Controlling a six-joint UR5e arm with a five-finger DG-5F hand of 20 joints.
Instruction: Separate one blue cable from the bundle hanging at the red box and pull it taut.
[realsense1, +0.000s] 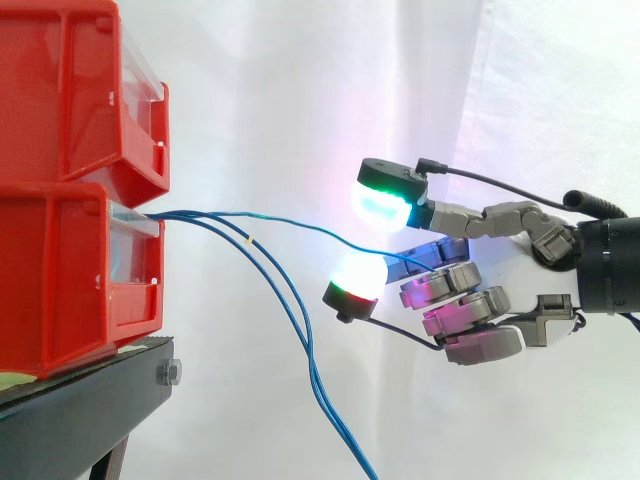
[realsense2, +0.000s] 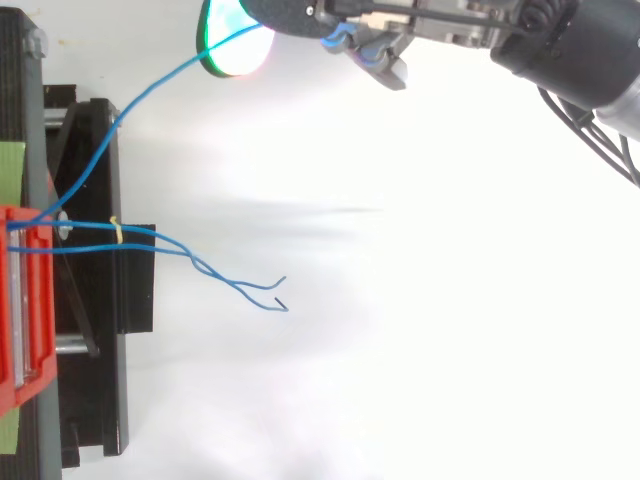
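One blue cable (realsense1: 300, 228) leaves the front of the lower red bin (realsense1: 60, 280) and runs right, nearly level with a slight sag, into my hand (realsense1: 470, 290). The hand's fingers are curled and the cable passes between two glowing fingertips (realsense1: 383, 203) into them. From above, the same cable (realsense2: 150, 93) slants from the bin (realsense2: 25, 300) up to the hand (realsense2: 440, 20) at the top edge. Two other blue cables (realsense1: 300, 320) droop from the bin, joined by a small yellow tie (realsense2: 117, 231); their free ends (realsense2: 283, 296) lie apart from the hand.
A second red bin (realsense1: 70, 90) is stacked on the lower one, both on a black stand (realsense1: 90, 395) at the left. A white curtain (realsense1: 300, 100) hangs behind.
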